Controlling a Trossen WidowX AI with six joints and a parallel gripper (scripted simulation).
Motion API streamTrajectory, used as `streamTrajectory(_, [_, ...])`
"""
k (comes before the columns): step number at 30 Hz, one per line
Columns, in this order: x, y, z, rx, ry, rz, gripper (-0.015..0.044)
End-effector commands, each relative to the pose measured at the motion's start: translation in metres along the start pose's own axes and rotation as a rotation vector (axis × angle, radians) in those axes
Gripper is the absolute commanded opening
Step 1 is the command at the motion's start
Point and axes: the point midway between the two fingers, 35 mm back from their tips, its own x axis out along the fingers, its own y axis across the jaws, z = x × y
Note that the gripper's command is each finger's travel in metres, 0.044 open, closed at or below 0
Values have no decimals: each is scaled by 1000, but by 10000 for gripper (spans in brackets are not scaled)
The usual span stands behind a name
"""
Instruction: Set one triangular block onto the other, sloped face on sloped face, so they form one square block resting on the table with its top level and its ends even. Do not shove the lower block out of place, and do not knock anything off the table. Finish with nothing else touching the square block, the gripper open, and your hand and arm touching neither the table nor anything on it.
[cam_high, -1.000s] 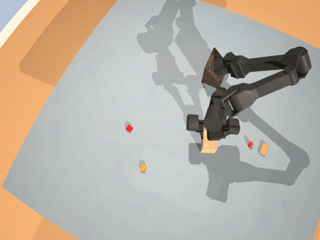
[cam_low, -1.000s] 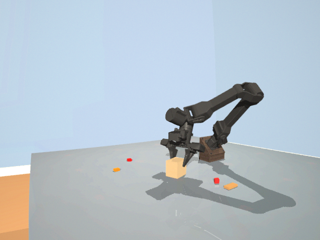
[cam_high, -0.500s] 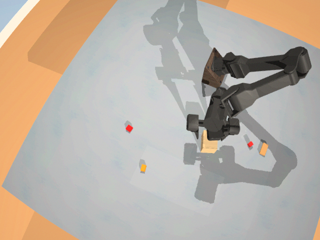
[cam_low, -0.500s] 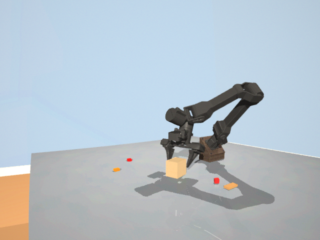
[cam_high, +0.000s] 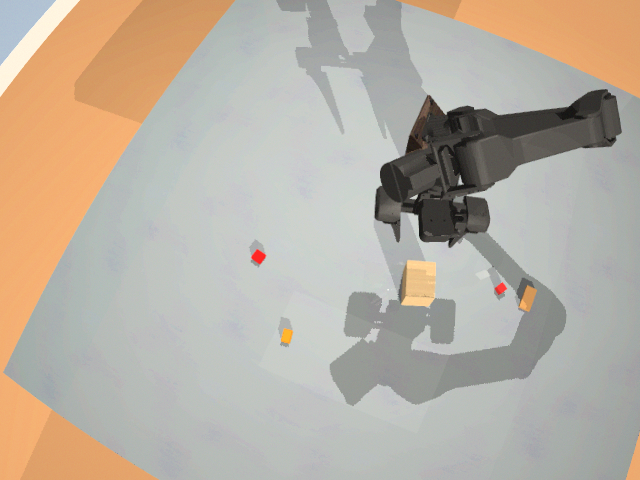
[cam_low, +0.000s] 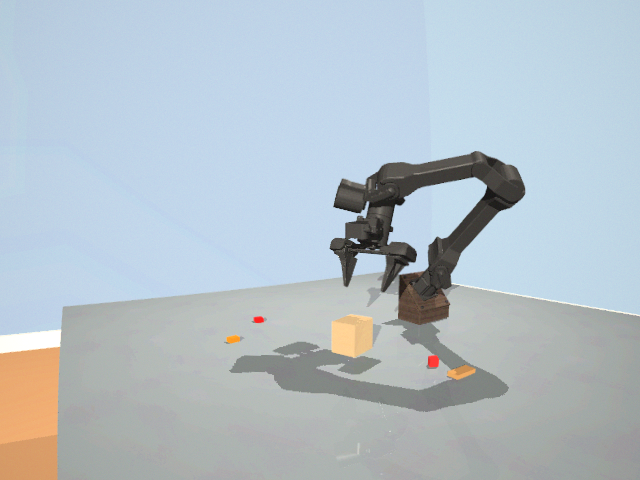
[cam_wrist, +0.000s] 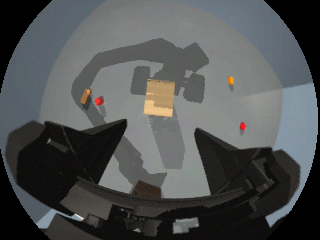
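Note:
The two triangular blocks form one pale wooden square block (cam_high: 419, 283) (cam_low: 352, 335) (cam_wrist: 160, 98) on the table (cam_high: 180, 361) (cam_low: 155, 423). Its top looks level and its sides look flush. The seam between the two blocks is too faint to make out. My gripper (cam_high: 424, 242) (cam_low: 364, 289) (cam_wrist: 162, 127) is wide open and empty. It is raised above the table, on the robot-base side of the block, and the fingertips are clear of the block. Nothing else touches the block.
A red cube (cam_high: 500, 288) (cam_low: 433, 361) (cam_wrist: 99, 101) and an orange-brown slab (cam_high: 527, 298) (cam_low: 461, 372) (cam_wrist: 86, 96) lie to one side. Another red cube (cam_high: 258, 256) (cam_low: 258, 319) (cam_wrist: 243, 126) and a small orange block (cam_high: 286, 335) (cam_low: 233, 339) (cam_wrist: 231, 80) lie on the other side.

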Motion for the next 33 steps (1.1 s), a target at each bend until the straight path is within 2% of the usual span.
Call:
streamTrajectory(1, [-20, 6, 4, -14, -20, 10, 440])
streamTrajectory(33, [-15, 2, 2, -4, -16, 0, 440])
